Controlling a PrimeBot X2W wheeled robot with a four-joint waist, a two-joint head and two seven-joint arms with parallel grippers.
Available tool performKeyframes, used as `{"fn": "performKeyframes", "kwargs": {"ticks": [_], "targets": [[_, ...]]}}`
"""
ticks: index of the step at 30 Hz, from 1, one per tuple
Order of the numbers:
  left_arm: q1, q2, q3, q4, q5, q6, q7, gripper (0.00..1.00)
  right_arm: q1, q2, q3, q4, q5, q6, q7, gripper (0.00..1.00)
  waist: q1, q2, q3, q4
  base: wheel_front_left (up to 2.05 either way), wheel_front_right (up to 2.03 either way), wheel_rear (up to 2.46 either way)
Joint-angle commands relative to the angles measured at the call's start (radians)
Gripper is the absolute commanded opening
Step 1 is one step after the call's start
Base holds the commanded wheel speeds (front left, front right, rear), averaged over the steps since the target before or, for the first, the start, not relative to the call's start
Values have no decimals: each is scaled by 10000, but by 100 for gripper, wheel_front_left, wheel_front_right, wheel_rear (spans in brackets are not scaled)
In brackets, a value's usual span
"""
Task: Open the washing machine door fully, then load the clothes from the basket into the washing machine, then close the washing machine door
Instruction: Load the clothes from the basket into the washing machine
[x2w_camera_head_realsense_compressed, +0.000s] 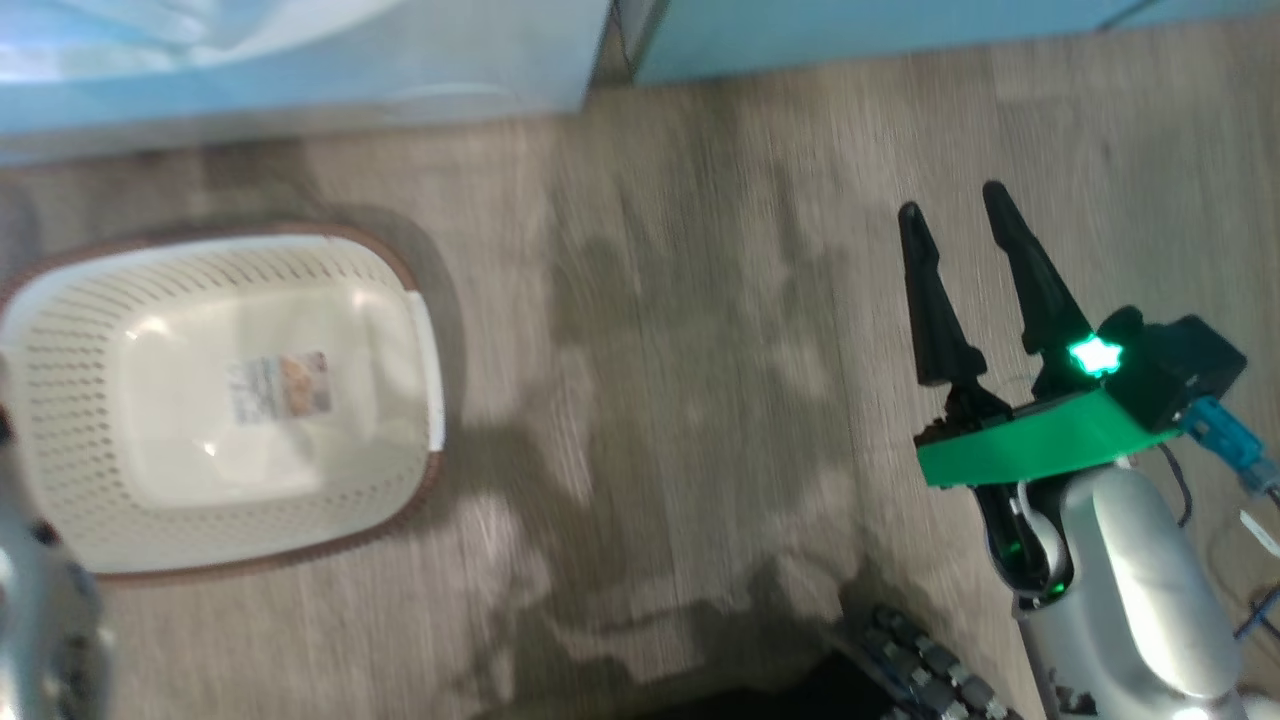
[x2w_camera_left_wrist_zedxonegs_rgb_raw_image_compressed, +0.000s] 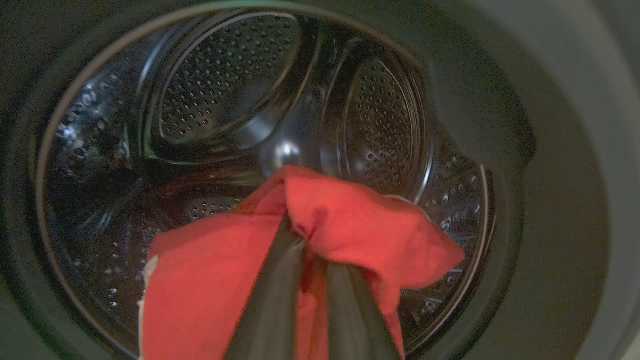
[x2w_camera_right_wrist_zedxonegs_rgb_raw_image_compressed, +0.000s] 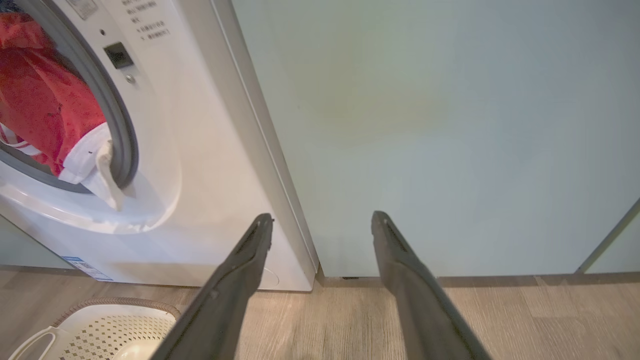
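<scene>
Two tools, two states. Left tool (x2w_camera_left_wrist_zedxonegs_rgb_raw_image_compressed: 311, 247) is at the mouth of the washing machine (x2w_camera_right_wrist_zedxonegs_rgb_raw_image_compressed: 200, 175), fingers pressed together, pinching a fold of the clothes (x2w_camera_left_wrist_zedxonegs_rgb_raw_image_compressed: 360, 225). The red bundle hangs in front of the steel drum (x2w_camera_left_wrist_zedxonegs_rgb_raw_image_compressed: 225, 85), whose perforated wall shows behind it and on both sides. In the right wrist view the clothes sit in the opening with a white part draped over the grey door seal (x2w_camera_right_wrist_zedxonegs_rgb_raw_image_compressed: 120, 130) at its lower right edge, so the load lies across the rim, partly out. Right tool (x2w_camera_head_realsense_compressed: 952, 205) is spread, fingers well apart, gripping nothing. It hovers over the floor (x2w_camera_head_realsense_compressed: 700, 350) at right and points at the pale teal cabinet (x2w_camera_right_wrist_zedxonegs_rgb_raw_image_compressed: 450, 125), just right of the machine's side edge. The basket (x2w_camera_head_realsense_compressed: 90, 330) stands on the floor at left, near the machine's foot and well apart from the right tool. Its base label (x2w_camera_head_realsense_compressed: 280, 388) shows in full. A wide strip of wood floor lies between basket and right tool. Head view is motion-blurred, so edges there are soft.
</scene>
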Motion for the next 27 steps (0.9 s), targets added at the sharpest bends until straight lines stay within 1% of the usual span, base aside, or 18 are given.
{"fn": "performKeyframes", "kwargs": {"ticks": [1, 7, 8, 9, 12, 15, 17, 18, 20, 27], "targets": [[-409, 650, -53, -147, -67, -13, -45, 0, -66, -20, 264, -349, 96, 0, -67, 100, -2, 0, 723, -389, 0, 0, 0], [-2387, 1960, -1397, 1198, -378, -14, 281, 0, -431, -20, 509, -451, 397, 0, -67, 100, -2, 0, 1738, -652, 0, 0, 0], [-3054, 2431, -1827, 1561, -504, -14, 434, 0, -548, -20, 640, -459, 536, 0, -67, 100, -2, 0, 2007, -763, 0, 0, 0], [-3362, 2656, -2044, 1720, -515, -14, 492, 0, -595, -20, 708, -453, 606, 0, -67, 100, -2, 0, 2121, -816, 0, 0, 0], [-4304, 3194, -2443, 2242, -645, -14, 644, 0, -714, -20, 955, -419, 756, 0, -67, 100, -2, 0, 2399, -1010, 0, 0, 0], [-5283, 3657, -2643, 2681, -452, -4, 519, 0, -791, -20, 1134, -409, 888, 0, -67, 100, -2, 0, 2556, -1200, 0, 0, 0], [-5970, 3798, -2536, 2849, -347, 170, 255, 0, -819, -20, 1218, -401, 967, 0, -67, 100, -2, 0, 2625, -1321, 0, 0, 0], [-6261, 3804, -2442, 2879, -312, 324, 132, 0, -823, -20, 1241, -399, 997, 0, -67, 100, -2, 0, 2650, -1357, 0, 0, 0], [-6547, 3709, -2384, 2931, -236, 461, 12, 0, -813, -20, 1277, -383, 1039, 0, -67, 100, -2, 0, 2678, -1397, 0, 0, 0], [-6074, 3399, -2749, 3684, -169, 209, -40, 0, -802, -20, 1334, -378, 1079, 0, -67, 100, -2, 0, 2734, -1368, 0, 0, 0]]}}
